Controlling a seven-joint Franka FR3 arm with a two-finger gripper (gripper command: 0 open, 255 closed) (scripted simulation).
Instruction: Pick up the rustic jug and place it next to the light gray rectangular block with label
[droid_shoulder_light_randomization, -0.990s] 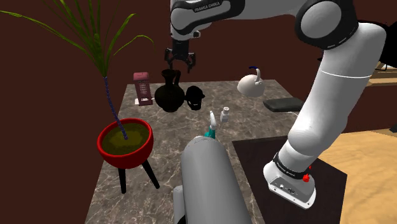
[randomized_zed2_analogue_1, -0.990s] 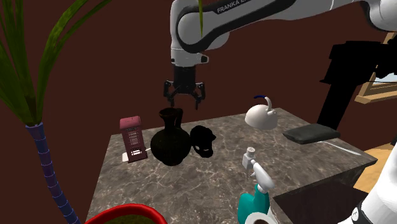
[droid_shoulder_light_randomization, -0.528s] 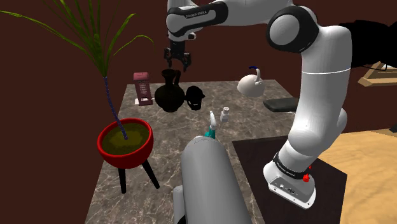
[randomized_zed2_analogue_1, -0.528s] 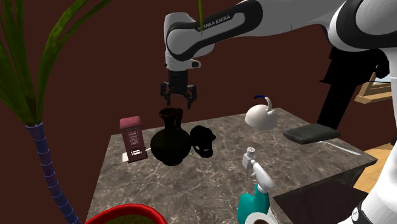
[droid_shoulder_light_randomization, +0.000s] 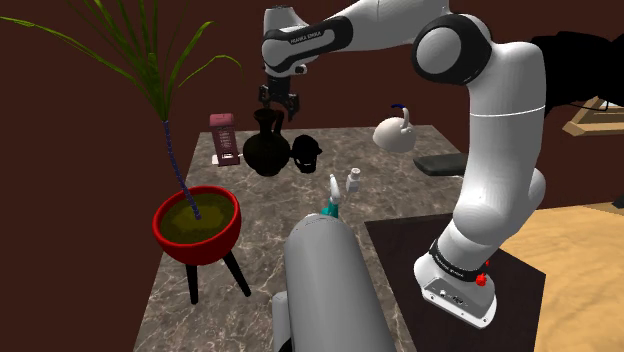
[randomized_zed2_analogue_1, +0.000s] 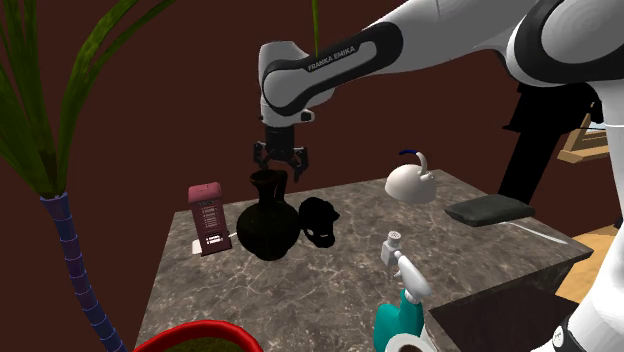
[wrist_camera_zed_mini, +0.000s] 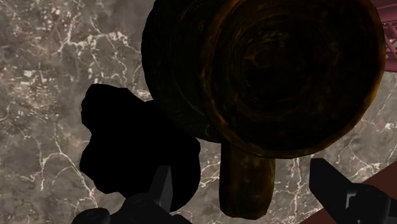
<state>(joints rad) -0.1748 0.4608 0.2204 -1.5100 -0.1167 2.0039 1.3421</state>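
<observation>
The jug (droid_shoulder_light_randomization: 266, 148) (randomized_zed2_analogue_1: 267, 220) is dark, almost black, with a narrow neck and a flared mouth. It stands upright on the marble table (droid_shoulder_light_randomization: 300, 215). My gripper (droid_shoulder_light_randomization: 278, 106) (randomized_zed2_analogue_1: 279, 172) hangs open just above the jug's rim, touching nothing. From the wrist, the brownish jug mouth (wrist_camera_zed_mini: 280, 70) lies below me, and its handle (wrist_camera_zed_mini: 248, 184) runs between my spread fingers (wrist_camera_zed_mini: 162, 184). The labelled block (droid_shoulder_light_randomization: 223, 137) (randomized_zed2_analogue_1: 208, 218) looks light gray and stands upright near the spray bottle.
A black lump-shaped object (droid_shoulder_light_randomization: 305, 152) (randomized_zed2_analogue_1: 319, 220) (wrist_camera_zed_mini: 133, 146) sits close beside the jug. A white kettle (droid_shoulder_light_randomization: 397, 132), a dark flat slab (droid_shoulder_light_randomization: 445, 163), a spray bottle (droid_shoulder_light_randomization: 331, 195) and a red-bowled plant (droid_shoulder_light_randomization: 197, 222) share the table.
The gripper has come down and shifted toward the shoulder view's left, ending just over the jug's mouth. It stayed open; the jug has not moved.
</observation>
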